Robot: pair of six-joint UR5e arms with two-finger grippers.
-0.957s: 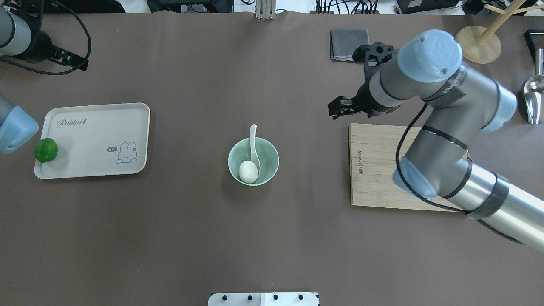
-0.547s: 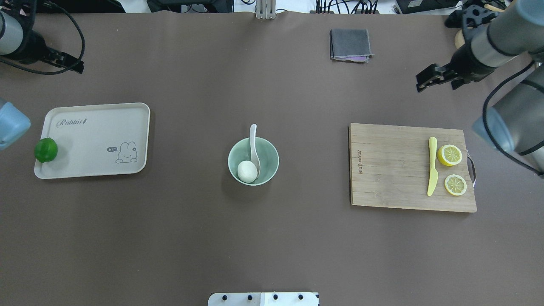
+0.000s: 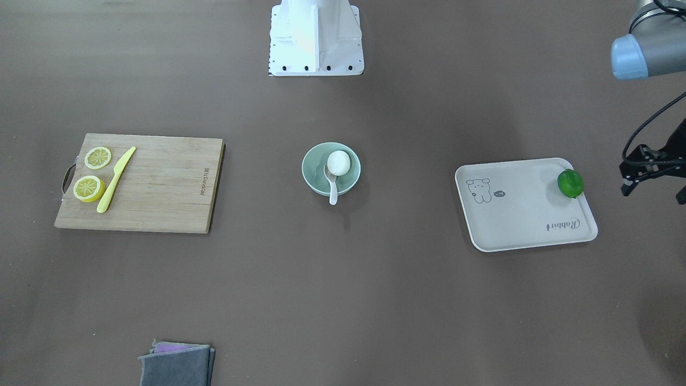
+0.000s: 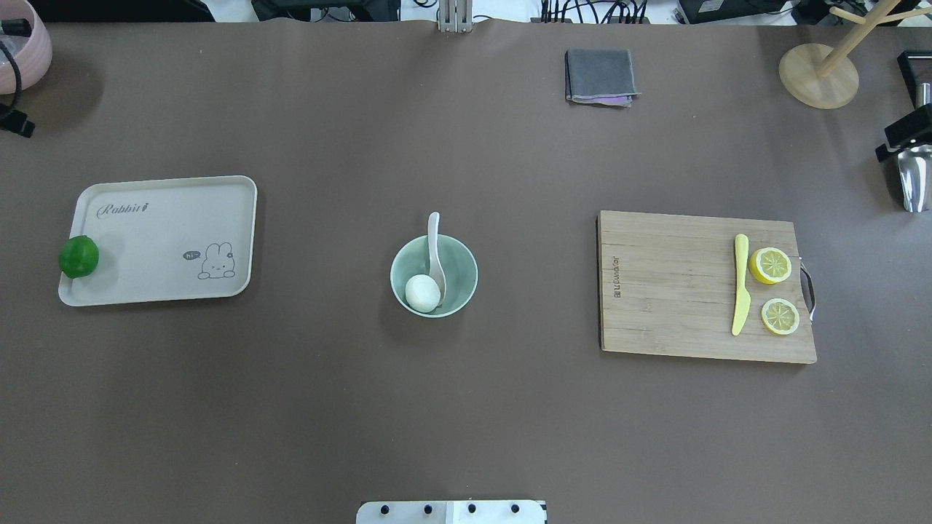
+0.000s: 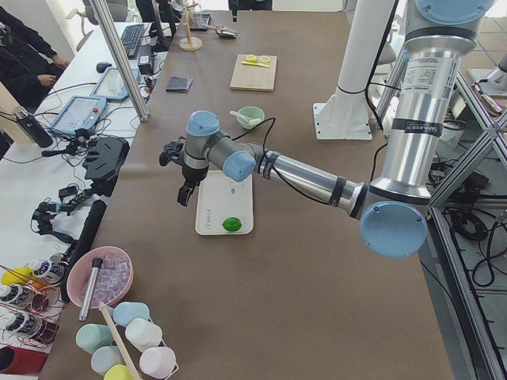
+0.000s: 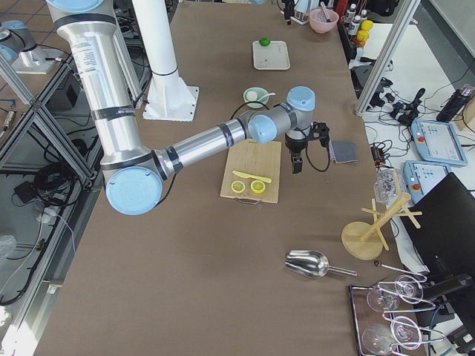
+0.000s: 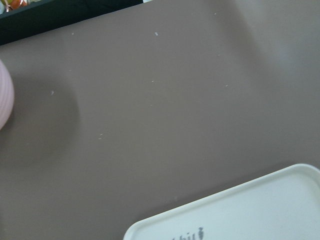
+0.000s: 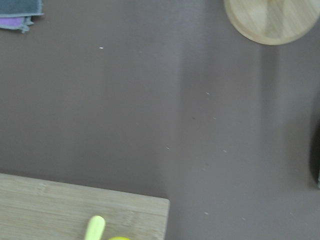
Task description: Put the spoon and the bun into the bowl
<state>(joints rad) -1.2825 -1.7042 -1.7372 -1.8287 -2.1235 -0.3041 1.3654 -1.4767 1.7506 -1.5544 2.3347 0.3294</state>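
The pale mint-green bowl (image 4: 466,271) stands at the table's middle and also shows in the front view (image 3: 312,179). The white bun (image 4: 423,292) lies inside it (image 3: 338,162). The white spoon (image 4: 435,251) rests with its scoop in the bowl and its handle over the far rim (image 3: 333,191). My left gripper (image 3: 654,193) hangs empty at the table's left end beyond the tray, its fingertips spread apart. Only a black corner of my right gripper (image 4: 903,137) shows at the overhead view's right edge, so I cannot tell whether it is open or shut.
A cream tray (image 4: 167,240) with a green lime (image 4: 79,256) lies on the left. A wooden cutting board (image 4: 670,291) holds a yellow-green knife (image 4: 740,284) and two lemon halves (image 4: 770,266). A grey cloth (image 4: 598,76), a wooden stand (image 4: 817,76) and a metal scoop (image 4: 910,178) sit at the far right.
Both arms have drawn back outward to the table's ends. The right arm has swung off the cutting board, uncovering the knife and lemon halves. Bowl, bun and spoon have not moved.
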